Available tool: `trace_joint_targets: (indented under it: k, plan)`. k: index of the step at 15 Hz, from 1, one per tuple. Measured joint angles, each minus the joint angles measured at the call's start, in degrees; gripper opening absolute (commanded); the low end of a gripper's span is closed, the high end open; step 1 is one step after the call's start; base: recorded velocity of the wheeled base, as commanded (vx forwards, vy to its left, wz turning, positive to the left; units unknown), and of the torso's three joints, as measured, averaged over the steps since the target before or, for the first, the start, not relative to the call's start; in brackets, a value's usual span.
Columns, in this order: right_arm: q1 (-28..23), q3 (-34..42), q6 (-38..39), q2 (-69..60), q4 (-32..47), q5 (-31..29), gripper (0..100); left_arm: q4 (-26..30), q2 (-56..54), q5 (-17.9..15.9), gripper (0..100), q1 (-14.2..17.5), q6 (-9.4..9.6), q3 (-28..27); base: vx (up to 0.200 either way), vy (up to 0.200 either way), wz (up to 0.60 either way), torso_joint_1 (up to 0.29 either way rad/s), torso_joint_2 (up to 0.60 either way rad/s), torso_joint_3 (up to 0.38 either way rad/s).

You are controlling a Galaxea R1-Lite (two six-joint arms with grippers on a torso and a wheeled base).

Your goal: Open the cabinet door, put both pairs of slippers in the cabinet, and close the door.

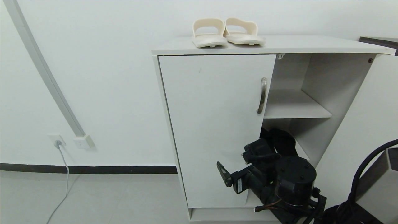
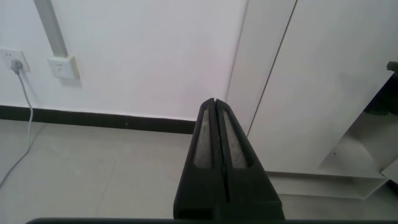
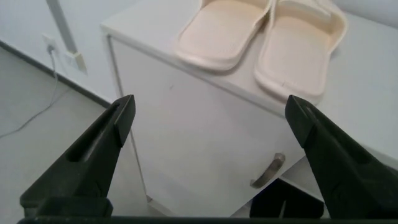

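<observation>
A pair of cream slippers (image 1: 227,32) (image 3: 261,37) lies on the top of the white cabinet (image 1: 311,43), near its left end. The left door (image 1: 211,124) with its metal handle (image 1: 262,95) is shut. The right door (image 1: 367,130) is swung open, showing a bare upper shelf (image 1: 292,105). In the lower compartment sits a dark rounded shape (image 1: 279,138); I cannot tell what it is. My left arm (image 1: 279,180) is off to the left, its gripper (image 2: 214,109) shut on nothing. My right gripper (image 3: 210,104) hangs open in front of the cabinet's left door, short of the cream slippers.
A wall socket with a plugged-in cable (image 1: 57,143) and a slanted grey conduit (image 1: 46,77) are left of the cabinet. Bare floor (image 1: 108,199) lies there. A grey box (image 1: 382,183) and a black hose (image 1: 363,168) are at the lower right.
</observation>
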Motion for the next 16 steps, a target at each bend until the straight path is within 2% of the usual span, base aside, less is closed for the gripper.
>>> trace_joint_targets:
  k: [2, 6, 16]
  plan:
    - [0.49, 0.11, 0.01, 0.00, -0.12, 0.05, 100, 0.07, 0.00, -0.01, 0, -0.04, 0.00, 0.02, 0.000, 0.000, 0.00, 0.027, -0.15, -0.359]
    - [1.15, 0.28, 0.00, 0.04, -0.69, 0.05, 100, -0.07, 0.00, 0.00, 0, 0.00, -0.02, -0.04, 0.000, 0.000, 0.00, 0.049, -0.53, -0.361]
    - [1.01, 0.66, 0.01, 0.09, -0.55, 0.02, 100, -0.05, 0.00, -0.06, 0, 0.00, 0.07, -0.02, 0.000, 0.000, 0.00, 0.143, -0.47, -0.332]
